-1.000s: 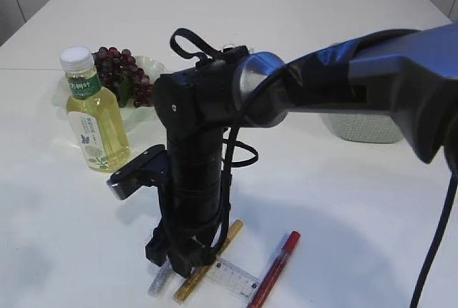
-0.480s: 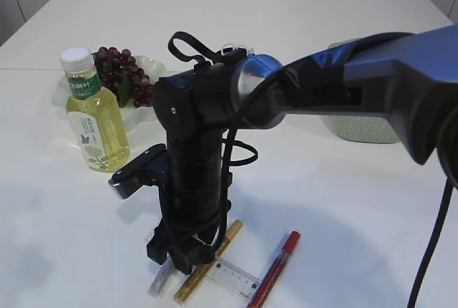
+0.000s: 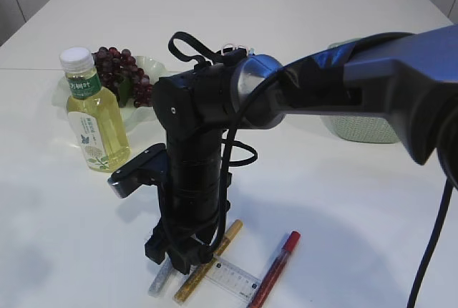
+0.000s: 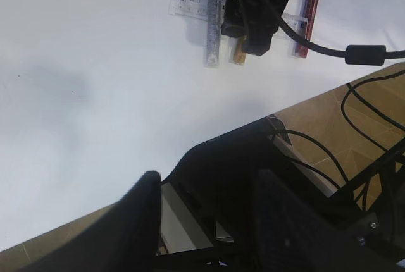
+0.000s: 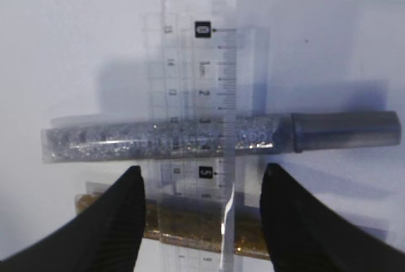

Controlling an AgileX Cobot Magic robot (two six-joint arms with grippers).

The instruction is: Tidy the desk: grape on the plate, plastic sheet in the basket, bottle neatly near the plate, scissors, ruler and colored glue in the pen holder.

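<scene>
we see the right gripper (image 5: 201, 218) barely dip since a second ago, jaws wide and empty, straddling the ruler (image 5: 197, 95) and silver glue tube (image 5: 190, 138); pickup pending.

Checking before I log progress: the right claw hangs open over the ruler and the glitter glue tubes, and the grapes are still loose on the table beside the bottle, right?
Not quite. The grapes already sit on the plate behind the bottle, as the exterior view shows. The rest holds: the right claw hangs open over the ruler and the glitter glue tubes.
</scene>
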